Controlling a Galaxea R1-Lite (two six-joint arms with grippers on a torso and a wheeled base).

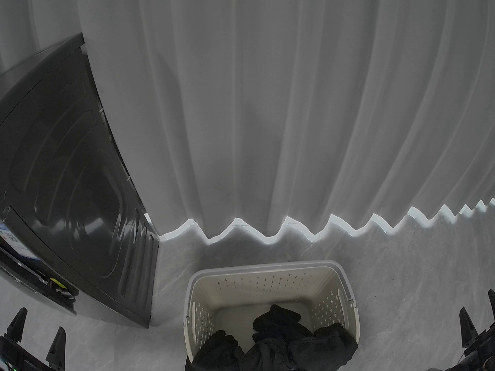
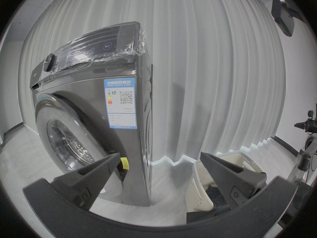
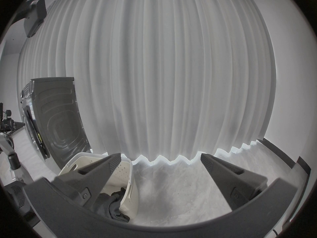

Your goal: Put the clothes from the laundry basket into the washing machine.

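Head view: clothes (image 1: pixel 278 343) in basket (image 1: pixel 268 268), between left tool (image 1: pixel 40 321), right tool (image 1: pixel 477 302).

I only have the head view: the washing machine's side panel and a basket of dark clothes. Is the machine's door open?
Observer: Yes. In the left wrist view the washing machine shows its front, and the round door stands ajar.
Operator: Anything odd on the front?
Observer: Clear plastic film is wrapped over the top strip with the dial.
Operator: I see the right claw only at the frame's edge. What state is it in?
Observer: The right claw is open and holds nothing. The laundry basket sits on the floor beyond it.
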